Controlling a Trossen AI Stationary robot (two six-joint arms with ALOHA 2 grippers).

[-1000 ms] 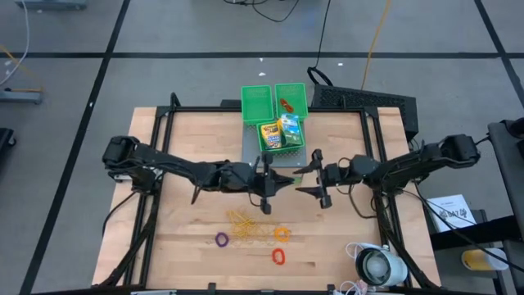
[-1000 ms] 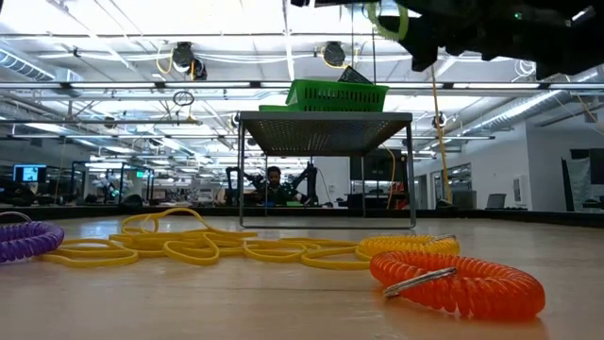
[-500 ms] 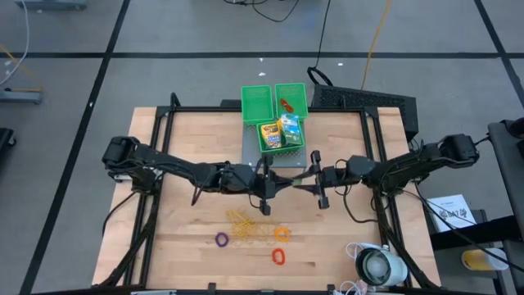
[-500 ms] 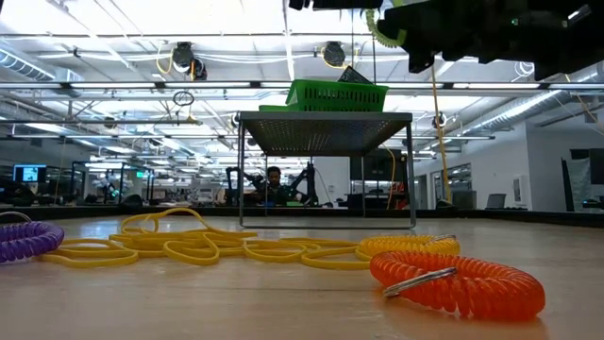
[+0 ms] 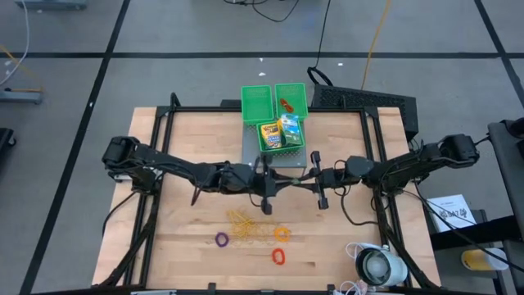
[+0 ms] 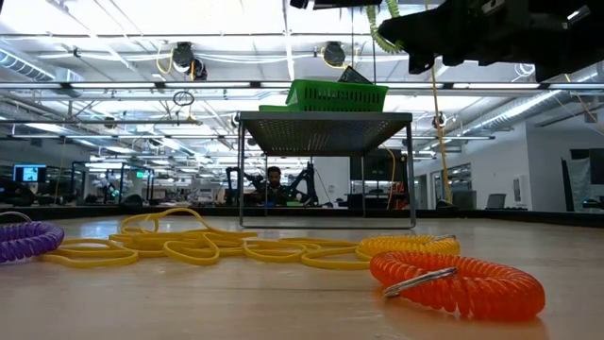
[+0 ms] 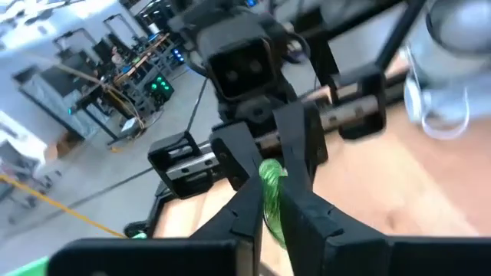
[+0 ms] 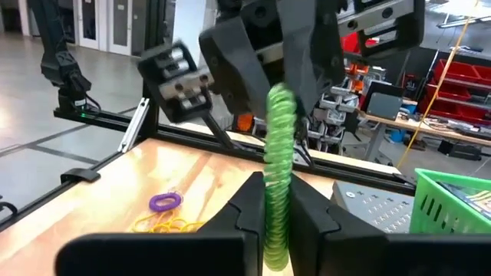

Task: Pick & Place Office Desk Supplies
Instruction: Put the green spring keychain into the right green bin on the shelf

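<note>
A green coiled ring (image 8: 278, 169) hangs in the air over the middle of the table, between my two grippers, which meet tip to tip. My left gripper (image 5: 288, 180) reaches in from the left and is shut on the ring. From the right, my right gripper (image 5: 306, 179) is shut on it too. On the table nearer the front edge lie a tangle of yellow rubber bands (image 5: 244, 225), a purple ring (image 5: 221, 239), an orange ring (image 5: 282, 233) and a red ring (image 5: 278, 256). My left gripper pinches the green ring (image 7: 270, 192) between its two fingers, coming in level from the table's left; in the right wrist view its fingertips (image 8: 307, 61) sit on the ring's upper part. The ring is clear of the table. My right gripper pinches the ring's lower stretch (image 8: 275, 222) between its two fingers, level from the table's right, facing the left gripper. The ring stands upright between the fingers, lifted clear.
Green mesh bins (image 5: 274, 102) stand on a raised grey shelf (image 6: 326, 118) at the far middle, one with a crayon box (image 5: 270, 133) and a packet (image 5: 289, 129). A white round device (image 5: 377, 266) with cables sits at the front right corner.
My right gripper, wide open a second ago around the ring, has shut on it and rolled a little. Both arms have stayed in place, and the ring has kept its spot between them.
</note>
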